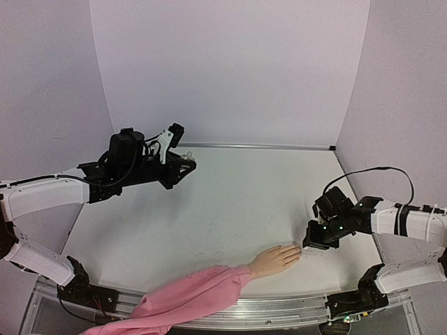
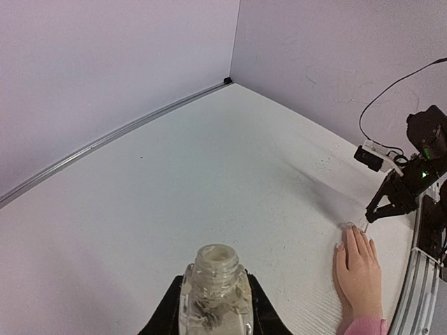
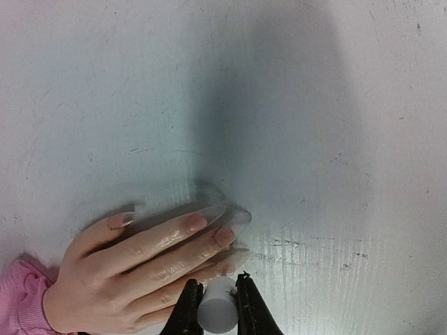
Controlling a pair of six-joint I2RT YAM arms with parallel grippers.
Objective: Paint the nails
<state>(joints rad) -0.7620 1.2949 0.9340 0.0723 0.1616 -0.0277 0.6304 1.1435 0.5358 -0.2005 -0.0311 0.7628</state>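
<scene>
The nails (image 3: 213, 213) are long, clear tips on the fingers of the peach mannequin hand (image 1: 274, 260), and in the right wrist view they fan out flat over the counter (image 1: 230, 202), pointing toward the right arm (image 1: 408, 222). The hand lies palm down near the front edge of the counter, right of centre, and its pink sleeve (image 1: 188, 296) trails back to the left and over that edge. Right at the fingertips we see the right jaws closed down onto a small white cylinder (image 3: 216, 314), which they pinch from both sides. It sits just beside the tip of the nearest finger, but we cannot tell whether it or anything below it touches a nail. From above, these jaws hang low over the counter at the ends of the fingers. Well apart from the hand, over the far left part of the counter, the left arm (image 1: 42, 195) is raised, and the left jaws are clamped on a clear glass bottle (image 2: 215, 293). The bottle stands upright between them with its neck open and no cap on it
</scene>
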